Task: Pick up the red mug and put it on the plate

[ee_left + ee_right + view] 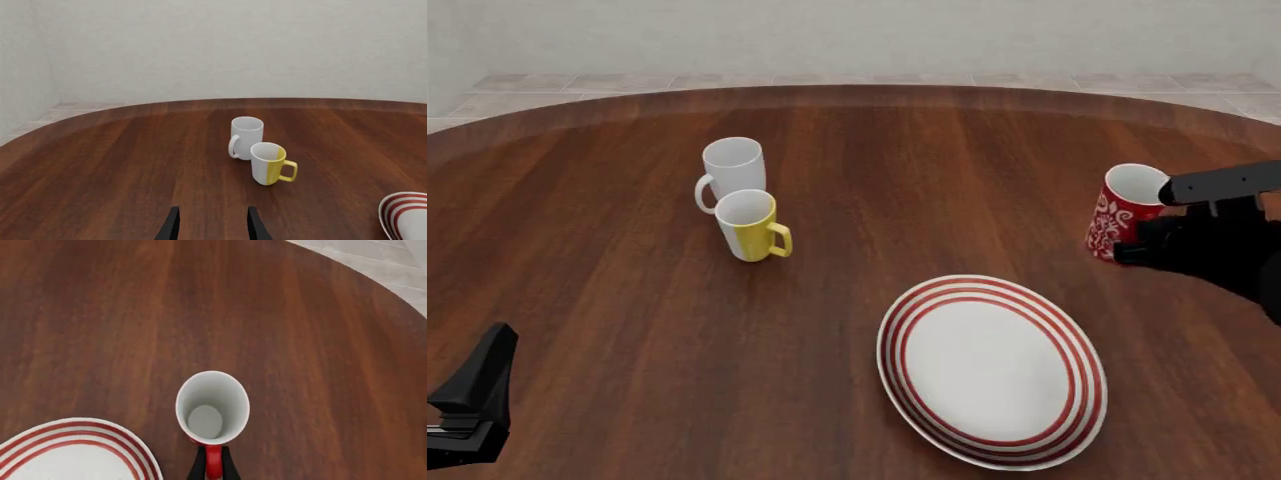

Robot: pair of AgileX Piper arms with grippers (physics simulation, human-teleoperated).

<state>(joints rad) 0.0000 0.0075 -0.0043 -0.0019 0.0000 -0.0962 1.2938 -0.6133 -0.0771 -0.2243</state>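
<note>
The red mug (1121, 212) with a white floral pattern is at the right of the table, beyond the plate's far right rim. In the right wrist view I look down into its white inside (208, 416). My right gripper (212, 464) is shut on its red loop handle; it also shows in the front view (1137, 247). I cannot tell whether the mug rests on the table or is lifted. The plate (916, 308), white with red rings, lies near the front centre-right, and its rim shows in the right wrist view (100, 432). My left gripper (212, 226) is open and empty at the front left (481, 395).
A plain white mug (733, 170) and a yellow mug (749, 225) stand close together at the left centre, ahead of the left gripper (247, 136) (269, 162). The plate's edge shows in the left wrist view (405, 212). The round wooden table (868, 160) ends at a tiled floor.
</note>
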